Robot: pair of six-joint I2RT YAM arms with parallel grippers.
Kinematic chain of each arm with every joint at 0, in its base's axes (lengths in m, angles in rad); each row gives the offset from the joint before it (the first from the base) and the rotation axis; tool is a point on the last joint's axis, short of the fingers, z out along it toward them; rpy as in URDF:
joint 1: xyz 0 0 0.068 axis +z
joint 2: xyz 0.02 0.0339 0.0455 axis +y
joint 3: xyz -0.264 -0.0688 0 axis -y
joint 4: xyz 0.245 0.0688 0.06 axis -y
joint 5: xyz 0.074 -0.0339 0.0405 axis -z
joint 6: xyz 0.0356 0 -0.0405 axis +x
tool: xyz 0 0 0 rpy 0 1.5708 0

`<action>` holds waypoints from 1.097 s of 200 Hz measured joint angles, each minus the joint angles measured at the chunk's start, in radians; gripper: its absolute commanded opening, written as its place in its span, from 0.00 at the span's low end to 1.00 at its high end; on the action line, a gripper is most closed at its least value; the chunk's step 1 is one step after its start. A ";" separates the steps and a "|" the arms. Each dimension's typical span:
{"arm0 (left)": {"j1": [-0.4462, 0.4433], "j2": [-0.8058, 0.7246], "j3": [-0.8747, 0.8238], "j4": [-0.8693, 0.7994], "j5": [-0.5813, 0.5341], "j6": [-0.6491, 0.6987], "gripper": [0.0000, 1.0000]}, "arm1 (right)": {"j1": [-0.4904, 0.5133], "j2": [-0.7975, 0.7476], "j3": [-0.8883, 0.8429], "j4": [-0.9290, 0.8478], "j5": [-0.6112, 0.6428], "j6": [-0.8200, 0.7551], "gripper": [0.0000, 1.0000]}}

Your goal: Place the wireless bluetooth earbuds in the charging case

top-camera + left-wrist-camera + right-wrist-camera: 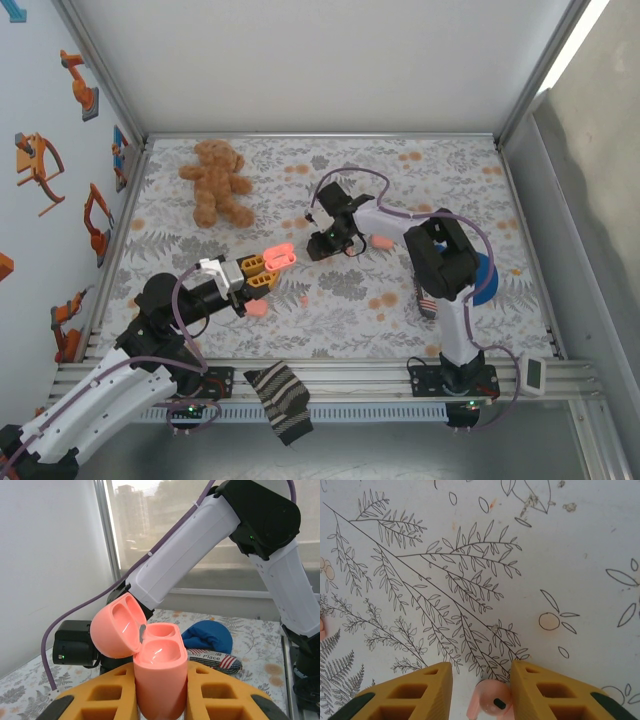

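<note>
left gripper clamps an open pink charging case at lower centre, long axis upright, lid tipped upper left. right gripper, partly open, straddles an earbud at bottom centre.

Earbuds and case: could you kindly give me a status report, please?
Left gripper shut on charging case, lid open, nothing inside. Right gripper open, straddling one earbud on the cloth. Teddy bear far back, out of the way.
</note>
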 measured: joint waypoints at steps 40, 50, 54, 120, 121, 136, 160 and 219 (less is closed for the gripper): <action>0.000 0.003 0.000 0.000 0.000 0.000 0.03 | 0.002 -0.011 -0.014 -0.002 0.002 0.000 0.34; 0.000 0.003 0.000 0.000 0.000 -0.001 0.03 | 0.002 -0.013 -0.018 -0.001 0.003 0.000 0.33; 0.000 0.004 0.000 0.000 0.000 -0.002 0.03 | 0.002 -0.014 -0.018 -0.003 0.003 0.000 0.33; 0.000 0.008 0.000 0.001 -0.003 -0.004 0.03 | 0.002 -0.018 -0.019 -0.026 0.014 -0.001 0.30; 0.000 0.008 0.000 0.001 -0.003 -0.004 0.03 | 0.002 -0.018 -0.019 -0.027 0.015 -0.001 0.30; 0.000 0.008 0.000 0.001 -0.004 -0.004 0.03 | 0.002 -0.019 -0.019 -0.033 0.020 -0.001 0.29; 0.000 0.008 0.000 0.001 -0.007 -0.006 0.03 | 0.003 -0.019 -0.019 -0.035 0.028 -0.005 0.26; 0.000 0.008 0.000 0.000 -0.007 -0.007 0.03 | 0.003 -0.019 -0.019 -0.039 0.037 -0.013 0.20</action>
